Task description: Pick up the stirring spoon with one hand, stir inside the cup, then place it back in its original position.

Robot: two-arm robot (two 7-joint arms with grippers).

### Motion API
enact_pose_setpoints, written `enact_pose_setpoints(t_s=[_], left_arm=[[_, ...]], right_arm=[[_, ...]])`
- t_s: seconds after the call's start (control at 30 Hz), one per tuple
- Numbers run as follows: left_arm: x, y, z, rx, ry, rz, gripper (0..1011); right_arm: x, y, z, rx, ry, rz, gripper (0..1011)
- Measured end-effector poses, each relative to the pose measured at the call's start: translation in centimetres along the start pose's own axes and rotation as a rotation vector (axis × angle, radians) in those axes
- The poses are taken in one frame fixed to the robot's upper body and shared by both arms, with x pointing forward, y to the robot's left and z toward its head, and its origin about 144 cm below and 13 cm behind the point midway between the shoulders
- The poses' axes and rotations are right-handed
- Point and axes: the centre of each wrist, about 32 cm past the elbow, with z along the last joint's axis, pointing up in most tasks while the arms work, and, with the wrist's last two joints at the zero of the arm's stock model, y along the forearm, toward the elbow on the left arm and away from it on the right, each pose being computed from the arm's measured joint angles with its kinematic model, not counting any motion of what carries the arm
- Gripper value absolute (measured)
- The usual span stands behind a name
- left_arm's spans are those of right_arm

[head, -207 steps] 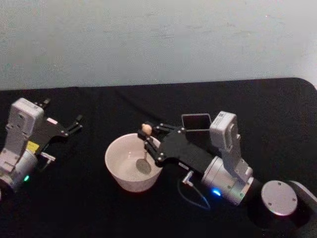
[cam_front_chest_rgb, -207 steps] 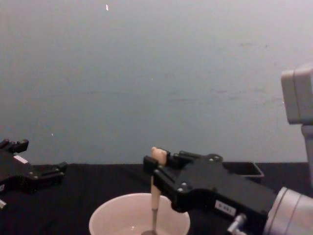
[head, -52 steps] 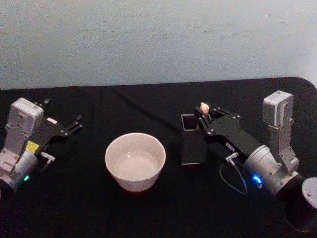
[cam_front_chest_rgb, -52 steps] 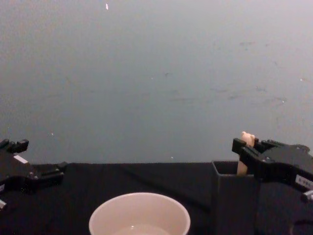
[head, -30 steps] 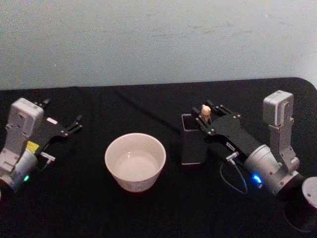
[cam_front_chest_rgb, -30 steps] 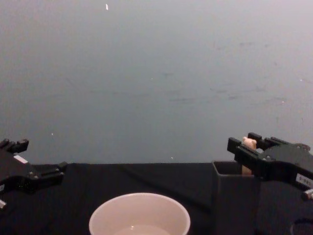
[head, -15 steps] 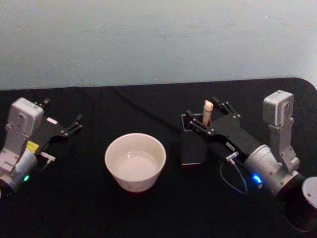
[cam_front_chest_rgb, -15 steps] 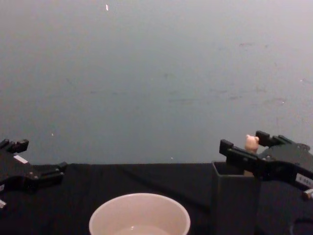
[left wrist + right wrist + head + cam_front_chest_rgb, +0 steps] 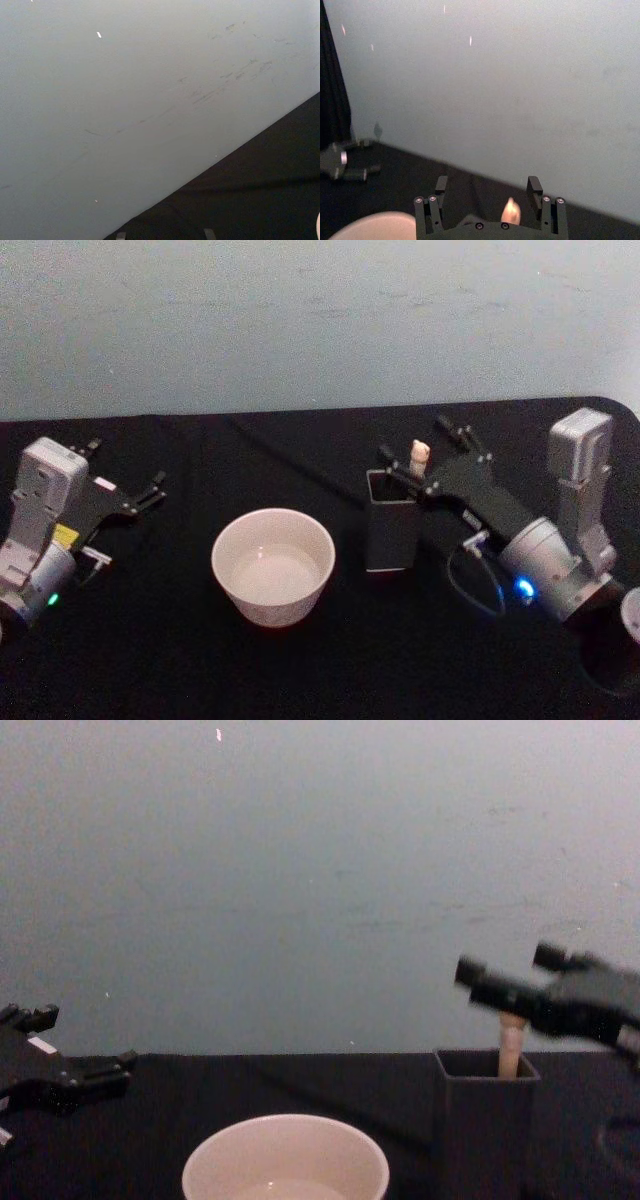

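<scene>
Now one stirring spoon (image 9: pixel 418 462) stands in one holder (image 9: pixel 391 522) — right gripper (image 9: pixel 421 453) released above; one cup (image 9: pixel 272 565) — left gripper (image 9: pixel 127 491) spread.

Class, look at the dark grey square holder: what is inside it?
The stirring spoon stands in the holder, its beige handle sticking up above the rim. Its metal bowl and neck are hidden by the holder's walls. The open right gripper hangs just above.

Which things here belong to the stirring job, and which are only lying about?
Belong to the job:
spoon, standing in the holder
cup
right gripper, open above the holder

Not part of it:
left gripper, open, parked at the left
black table
</scene>
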Motion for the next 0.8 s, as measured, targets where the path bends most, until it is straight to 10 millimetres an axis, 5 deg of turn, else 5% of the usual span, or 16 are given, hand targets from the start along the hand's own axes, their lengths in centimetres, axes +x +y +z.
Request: enact_pose_setpoints(t_s=[0.33,0.8], left_arm=[[0.0,0.0,0.0,0.000,0.000,0.000,1001],[0.0,0.0,0.0,0.000,0.000,0.000,1001]], right_arm=[[2.4,0.2,3.0,0.124,-0.071,-0.149,1000],[3.1,-0.5,-1.8,-0.150,-0.163,-0.280,1002]])
